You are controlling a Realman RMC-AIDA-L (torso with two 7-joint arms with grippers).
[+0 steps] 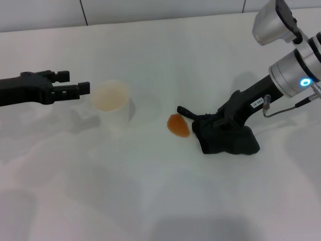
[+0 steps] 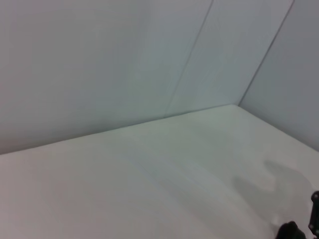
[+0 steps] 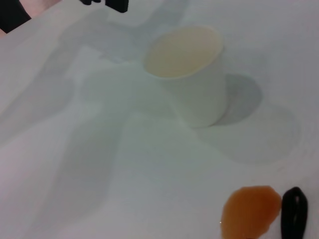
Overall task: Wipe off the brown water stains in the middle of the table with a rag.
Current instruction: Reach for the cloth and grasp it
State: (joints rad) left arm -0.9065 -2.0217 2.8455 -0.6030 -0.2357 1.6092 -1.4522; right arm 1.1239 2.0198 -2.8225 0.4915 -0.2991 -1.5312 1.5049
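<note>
Head view: right gripper (image 1: 228, 120) buried in the rag (image 1: 228, 138), so open or shut cannot be told; rag on the table (image 1: 150, 201). Brown water stains (image 1: 178, 125) just left, touching the rag's tab. Cup (image 1: 111, 104) farther left. Left gripper (image 1: 70, 86) hovers beside the cup, fingers wide open.

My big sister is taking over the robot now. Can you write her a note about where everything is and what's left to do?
Right gripper: down on the rag, buried in the cloth, so open or shut cannot be told.
Left gripper: hovering on the robot's left, beside the cup, holding nothing; fingers are wide open.
The rag lies on the table, just to the robot's right of the brown water stains. Its small tab sits right beside the blot.
Done: the rag is at the stain's edge.
Left: the stain is unwiped. Likely next, sweep the rag across it toward the cup.
</note>
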